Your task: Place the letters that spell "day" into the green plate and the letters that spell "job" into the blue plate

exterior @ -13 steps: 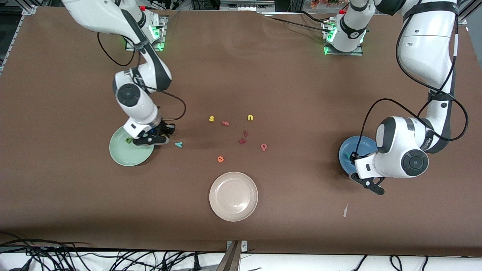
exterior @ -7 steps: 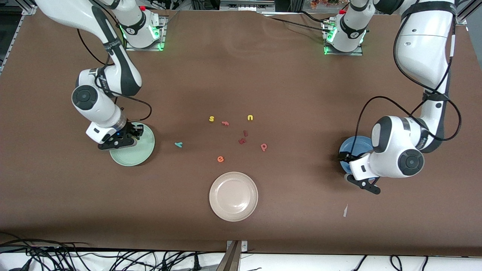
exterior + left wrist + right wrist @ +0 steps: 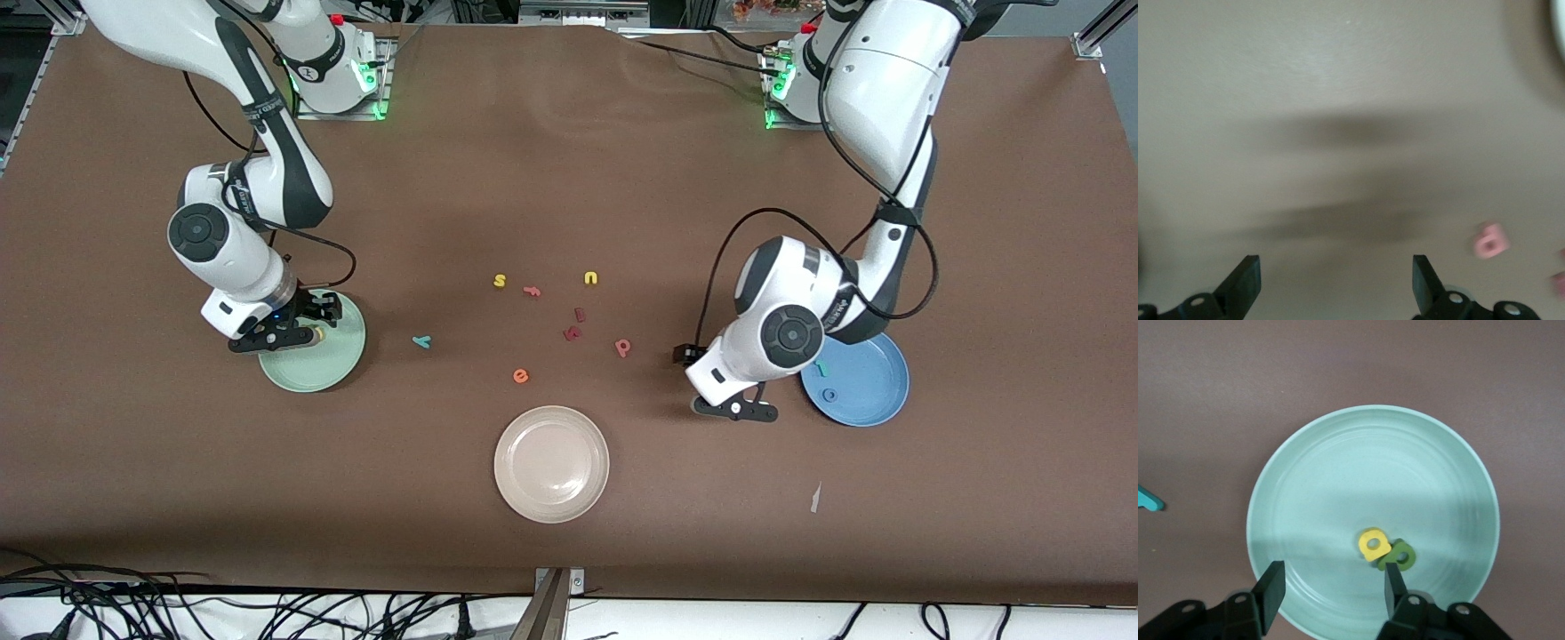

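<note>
the right end effector (image 3: 1328, 587) is hanging open and empty over the green plate (image 3: 1305, 487), where yellow d (image 3: 1373, 544) and green a (image 3: 1399, 556) are lying. the left end effector (image 3: 1331, 283) is open over the worktop (image 3: 622, 196), so it should be moving further sideways toward pink b (image 3: 623, 348).

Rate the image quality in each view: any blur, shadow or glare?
Front view: sharp and evenly lit, with soft arm shadows on the brown table and a faint sheen in the beige plate. Left wrist view: motion-smeared, streaky shadows, the pink letter fuzzy. Right wrist view: crisp; a shadow band darkens the green plate around the yellow letter and green letter.
</note>
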Controlling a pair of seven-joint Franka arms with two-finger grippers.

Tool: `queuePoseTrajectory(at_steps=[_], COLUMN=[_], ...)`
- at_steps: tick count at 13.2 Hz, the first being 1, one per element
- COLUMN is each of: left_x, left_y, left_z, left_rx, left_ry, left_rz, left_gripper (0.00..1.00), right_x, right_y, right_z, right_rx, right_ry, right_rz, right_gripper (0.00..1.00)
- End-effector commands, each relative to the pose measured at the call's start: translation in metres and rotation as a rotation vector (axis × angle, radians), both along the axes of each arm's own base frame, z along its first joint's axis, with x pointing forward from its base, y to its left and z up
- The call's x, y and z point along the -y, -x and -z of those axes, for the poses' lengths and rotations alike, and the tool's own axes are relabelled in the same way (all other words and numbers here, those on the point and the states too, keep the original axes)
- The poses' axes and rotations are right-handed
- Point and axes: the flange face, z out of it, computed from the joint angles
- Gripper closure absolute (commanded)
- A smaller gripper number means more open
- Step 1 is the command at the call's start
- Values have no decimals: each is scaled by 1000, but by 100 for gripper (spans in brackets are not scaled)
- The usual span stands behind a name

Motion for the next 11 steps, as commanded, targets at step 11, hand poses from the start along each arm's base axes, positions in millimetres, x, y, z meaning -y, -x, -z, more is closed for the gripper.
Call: queuePoseTrajectory(at_steps=[11], left_x=[111], left_y=[51], left_z=[61], left_rx=[33], left_ry=[-64], left_rz=[-356], left_gripper=[0], right_x=[-160], right_y=[-21], right_z=[44], right_rx=[55], right_ry=[-56], right_rz=[237], right_gripper=[32])
